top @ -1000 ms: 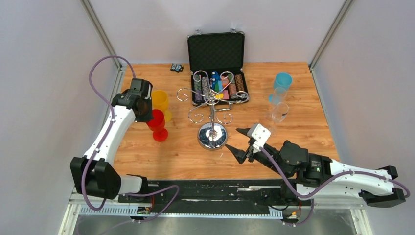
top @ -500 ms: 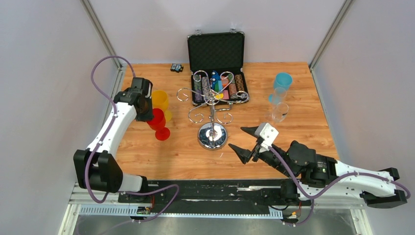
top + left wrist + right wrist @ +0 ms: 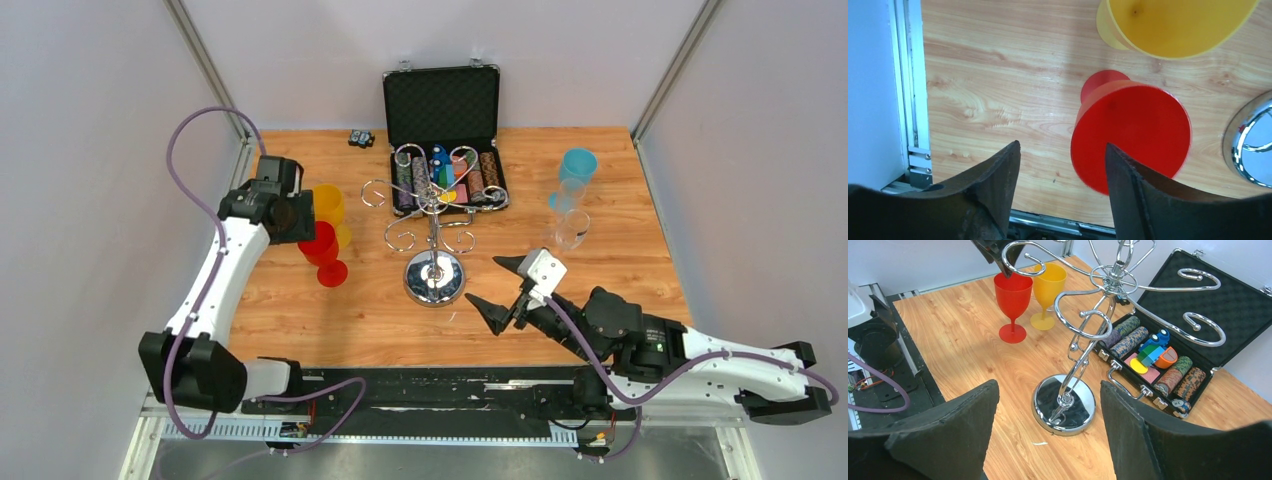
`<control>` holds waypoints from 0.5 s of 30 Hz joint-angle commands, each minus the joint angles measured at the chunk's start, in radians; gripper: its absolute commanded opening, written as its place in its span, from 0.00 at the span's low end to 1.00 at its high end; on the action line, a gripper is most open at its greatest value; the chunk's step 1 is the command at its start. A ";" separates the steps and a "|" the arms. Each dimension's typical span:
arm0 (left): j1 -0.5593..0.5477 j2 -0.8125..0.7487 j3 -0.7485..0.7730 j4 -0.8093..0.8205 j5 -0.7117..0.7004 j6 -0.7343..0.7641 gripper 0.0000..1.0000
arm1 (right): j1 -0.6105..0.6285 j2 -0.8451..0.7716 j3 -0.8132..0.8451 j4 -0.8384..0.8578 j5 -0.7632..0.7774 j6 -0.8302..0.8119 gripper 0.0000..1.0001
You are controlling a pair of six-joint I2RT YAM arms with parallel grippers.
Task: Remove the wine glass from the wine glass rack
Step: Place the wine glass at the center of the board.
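The wine glass rack (image 3: pixel 434 277), chrome with a round mirrored base, stands mid-table; nothing hangs from its curled arms (image 3: pixel 1088 320). A red wine glass (image 3: pixel 323 250) stands upright on the wood left of it, beside a yellow one (image 3: pixel 328 205). My left gripper (image 3: pixel 296 220) hovers just left of the red glass. In the left wrist view it (image 3: pixel 1060 150) is open, the red glass (image 3: pixel 1130 135) lying off to the right, partly behind the right finger (image 3: pixel 1128 190). My right gripper (image 3: pixel 484 281) is open and empty, facing the rack's base (image 3: pixel 1064 405) from the right.
An open black chip case (image 3: pixel 441 105) lies behind the rack. A blue cup (image 3: pixel 577 165) and two clear glasses (image 3: pixel 572 228) stand at the right. A small black item (image 3: pixel 361 138) sits at the far edge. The frame rail (image 3: pixel 913 100) runs close beside the left gripper.
The left gripper has opened, leaving the red glass standing on the table. The right gripper has widened a little.
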State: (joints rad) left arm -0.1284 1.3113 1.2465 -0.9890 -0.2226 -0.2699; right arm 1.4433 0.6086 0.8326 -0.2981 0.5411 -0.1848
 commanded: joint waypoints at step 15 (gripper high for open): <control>-0.056 -0.344 -0.046 0.115 0.106 0.076 1.00 | 0.003 0.004 0.175 -0.288 0.113 0.328 1.00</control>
State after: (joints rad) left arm -0.1520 1.0183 1.2243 -0.9363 -0.1577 -0.2298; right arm 1.4433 0.6182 0.9615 -0.4721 0.6182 0.0025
